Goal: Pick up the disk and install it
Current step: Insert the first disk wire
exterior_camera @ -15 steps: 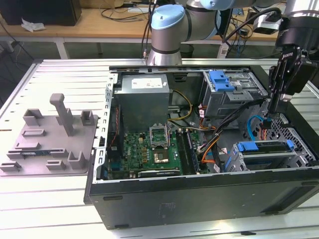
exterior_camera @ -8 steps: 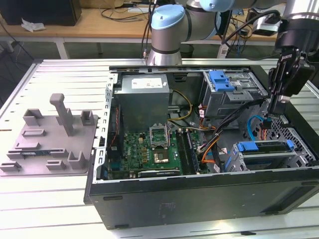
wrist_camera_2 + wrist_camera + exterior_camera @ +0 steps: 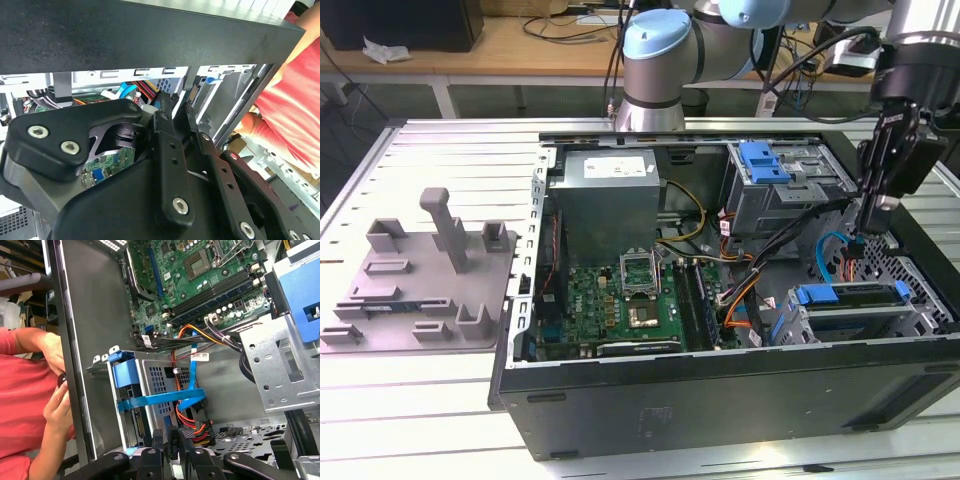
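In the exterior view the black two-finger tool [image 3: 867, 228] hangs at the upper right of the frame, over the open black computer case [image 3: 720, 400] on the slatted metal worktop [image 3: 440, 400]. In the first wrist view its fingers [image 3: 157, 440] stand narrow, almost together. The flat silver-metal disk with blue rails [image 3: 850, 296] sits in the metal cage at the lower right, just below the tool.

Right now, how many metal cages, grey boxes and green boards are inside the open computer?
Metal cages: 2
Grey box: 1
Green board: 1
Total: 4
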Robot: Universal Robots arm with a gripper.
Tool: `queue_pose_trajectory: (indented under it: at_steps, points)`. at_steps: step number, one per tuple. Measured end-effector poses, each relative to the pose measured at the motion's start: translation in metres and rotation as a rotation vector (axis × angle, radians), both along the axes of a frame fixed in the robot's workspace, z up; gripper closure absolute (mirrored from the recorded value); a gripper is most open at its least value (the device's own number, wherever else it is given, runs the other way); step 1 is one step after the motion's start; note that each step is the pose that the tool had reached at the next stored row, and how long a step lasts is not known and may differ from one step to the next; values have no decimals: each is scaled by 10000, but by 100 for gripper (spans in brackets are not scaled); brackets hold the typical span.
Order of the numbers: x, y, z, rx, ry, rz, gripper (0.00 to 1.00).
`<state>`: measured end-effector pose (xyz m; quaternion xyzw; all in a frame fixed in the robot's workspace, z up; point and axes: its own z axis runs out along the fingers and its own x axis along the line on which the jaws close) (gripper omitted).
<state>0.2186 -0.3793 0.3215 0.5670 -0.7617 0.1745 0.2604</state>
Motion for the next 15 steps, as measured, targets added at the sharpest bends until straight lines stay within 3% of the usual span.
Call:
queue_pose_trajectory:
  at_steps: [3, 5, 10, 15]
  points:
    - [0, 20, -10, -29, 0, 1, 75]
    - [0, 39, -17, -59, 0, 1, 84]
    - [0, 58, -23, -155, 0, -1, 84]
    - [-3, 57, -24, -160, 1, 2, 84]
